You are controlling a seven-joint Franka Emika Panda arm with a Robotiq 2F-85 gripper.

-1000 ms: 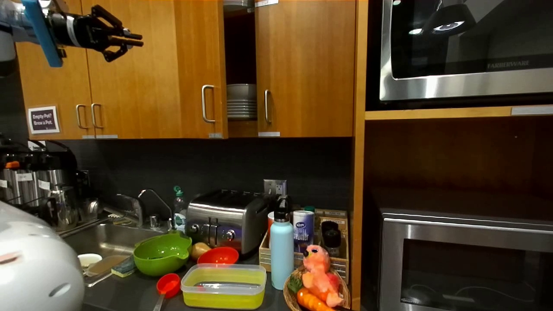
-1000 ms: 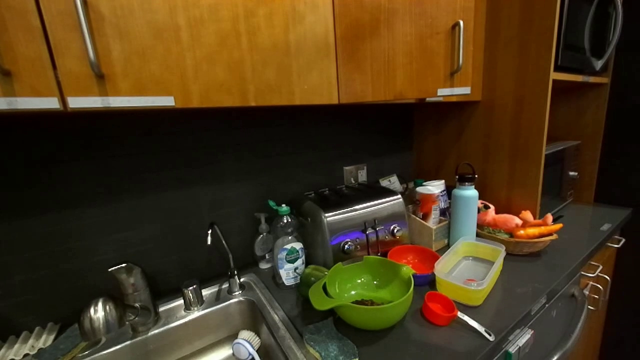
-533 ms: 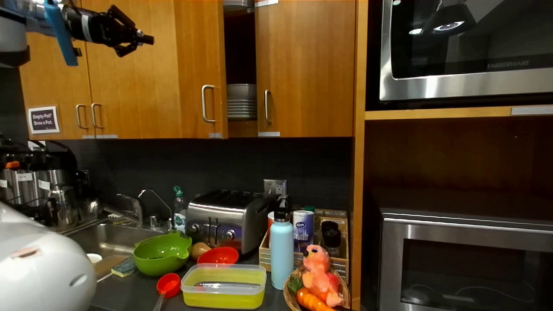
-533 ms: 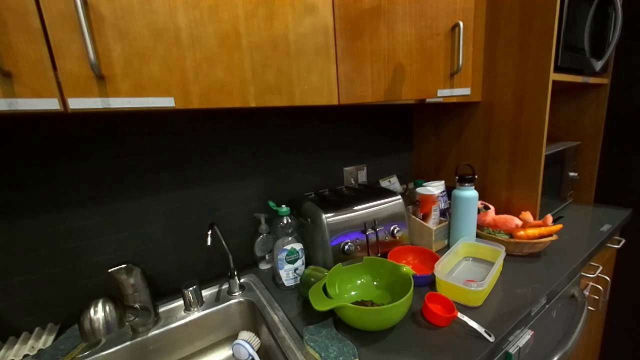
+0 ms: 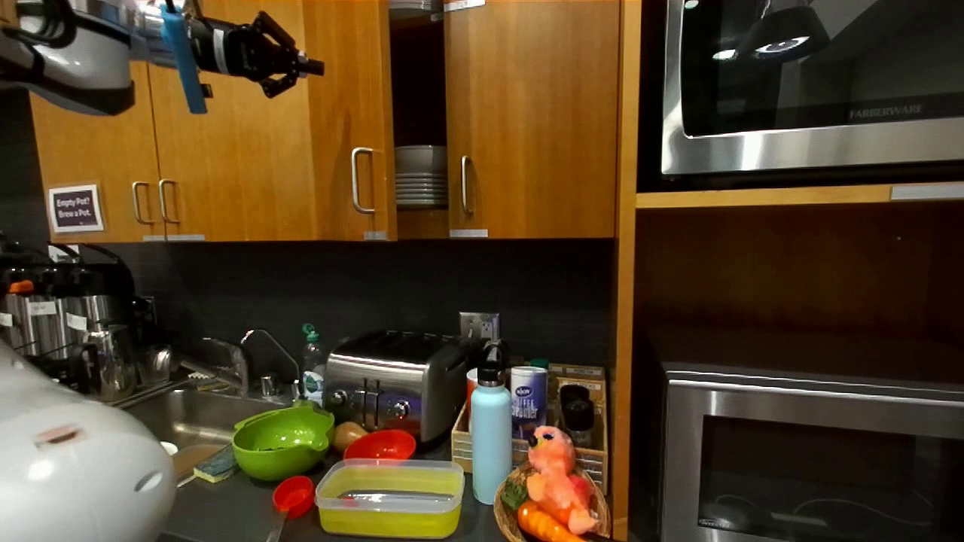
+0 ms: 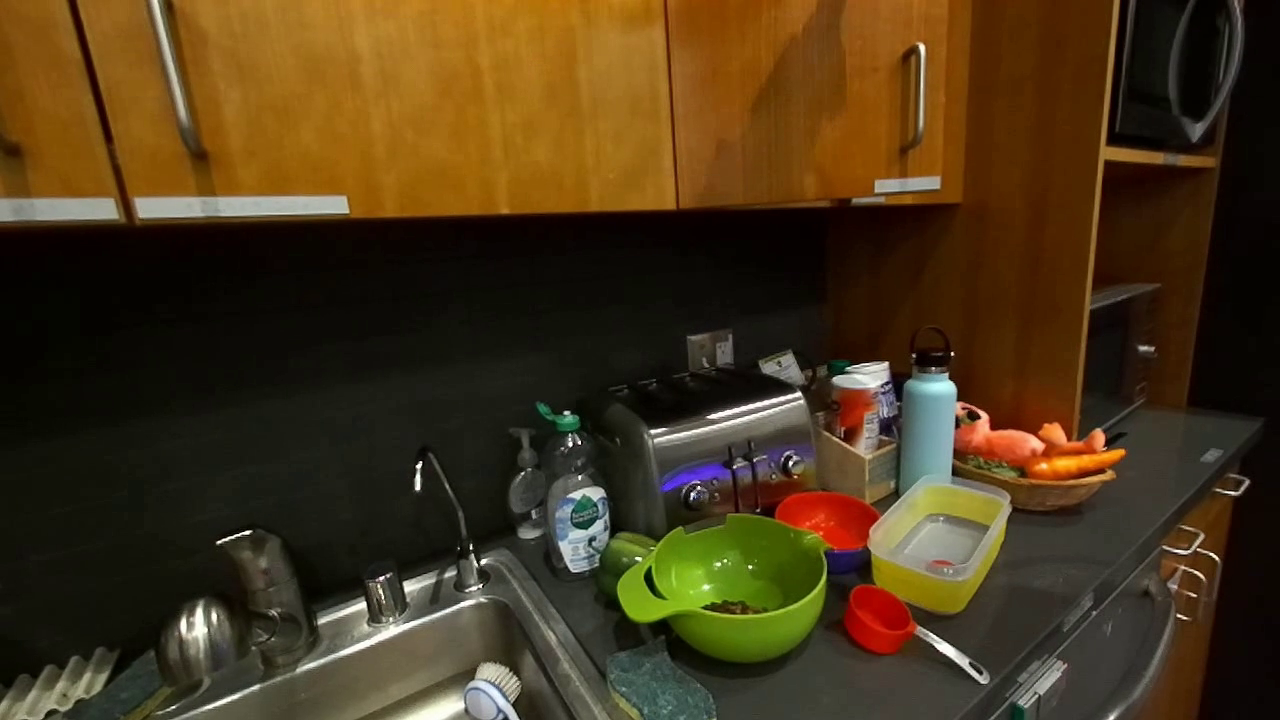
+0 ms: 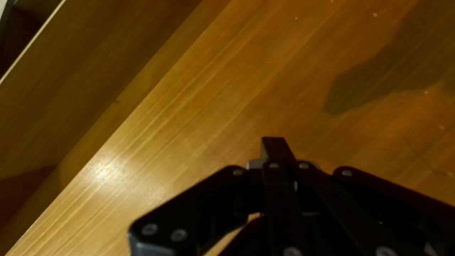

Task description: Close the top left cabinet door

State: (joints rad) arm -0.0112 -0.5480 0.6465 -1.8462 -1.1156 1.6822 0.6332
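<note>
In an exterior view, your black end effector (image 5: 312,67) points at the tall flat honey-brown wooden cabinet door (image 5: 346,105), ajar beside grey round plates (image 5: 422,179). In an exterior view, you see the door's silver bar handle (image 6: 920,95). In the wrist view, your fingers (image 7: 277,149) press together, holding nothing.

A shadow dims the top left cabinet door (image 6: 800,105), and glare whitens the wrist view beside the slightly blurred pincer (image 7: 278,145).

Kitchen, steel sink (image 6: 440,640), toaster (image 6: 740,445), stacked plates (image 5: 421,184), microwave (image 5: 753,153), "Brew a Pot" sign (image 5: 76,208)
</note>
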